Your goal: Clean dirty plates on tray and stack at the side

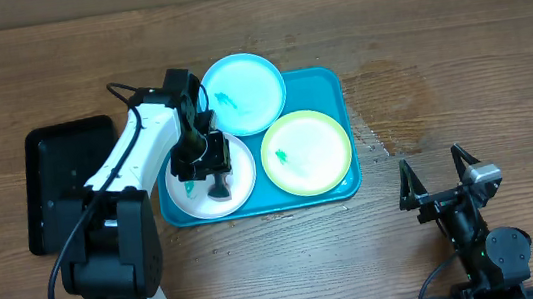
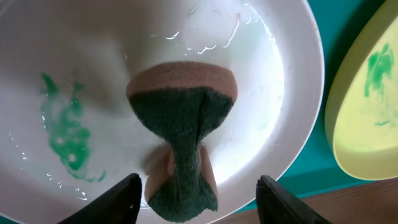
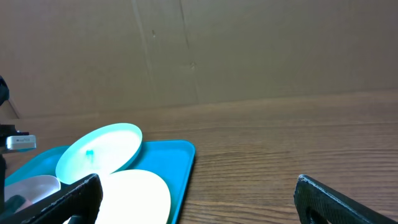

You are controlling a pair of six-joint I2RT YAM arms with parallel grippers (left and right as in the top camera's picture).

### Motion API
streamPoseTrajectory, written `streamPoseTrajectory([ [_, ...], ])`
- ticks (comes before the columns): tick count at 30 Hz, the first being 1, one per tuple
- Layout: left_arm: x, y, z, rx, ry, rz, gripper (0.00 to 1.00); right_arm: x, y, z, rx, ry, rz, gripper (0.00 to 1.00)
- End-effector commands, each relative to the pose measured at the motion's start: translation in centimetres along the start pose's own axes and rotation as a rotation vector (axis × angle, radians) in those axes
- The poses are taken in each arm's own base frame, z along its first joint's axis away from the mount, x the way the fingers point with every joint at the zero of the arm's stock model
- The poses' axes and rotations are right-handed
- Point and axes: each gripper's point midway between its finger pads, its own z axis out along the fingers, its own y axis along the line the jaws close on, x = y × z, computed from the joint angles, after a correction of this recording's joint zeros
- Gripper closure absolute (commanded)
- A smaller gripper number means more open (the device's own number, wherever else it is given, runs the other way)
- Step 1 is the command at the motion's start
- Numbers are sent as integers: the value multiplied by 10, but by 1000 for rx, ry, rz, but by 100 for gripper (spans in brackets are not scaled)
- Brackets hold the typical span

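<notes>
On the wet, green-smeared white plate (image 2: 261, 93), front-left in the teal tray (image 1: 324, 82), a pinched green-and-tan sponge (image 2: 180, 118) lying loose between the parted jaws of the left gripper (image 2: 199, 182). Alongside in the tray, a yellow-green plate (image 1: 307, 152), and a pale blue plate (image 1: 243, 92) overlapping the far rim. Around, on the wood table (image 1: 458, 67) before a cardboard wall (image 3: 249, 50): a black tray (image 1: 64, 183) at left, and the right gripper (image 1: 437, 172) spread wide and empty.
</notes>
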Motion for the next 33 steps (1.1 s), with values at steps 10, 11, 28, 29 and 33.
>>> streamPoseTrajectory([
  [10, -48, 21, -151, 54, -224, -151, 31, 1, -2, 0, 11, -6, 0, 0],
  [11, -49, 28, -162, 55, -243, -169, 22, 1, -2, 0, 11, -6, 0, 0],
  [28, -14, 84, -174, 13, -139, -394, 0, -64, 131, -66, -849, 10, 501, 0],
  [29, -14, 84, -174, 13, -139, -394, 0, -90, 133, -77, -886, -95, 502, 0],
  [33, -13, 85, -174, 9, -137, -394, 0, -187, 126, -139, -926, -609, 398, 0],
])
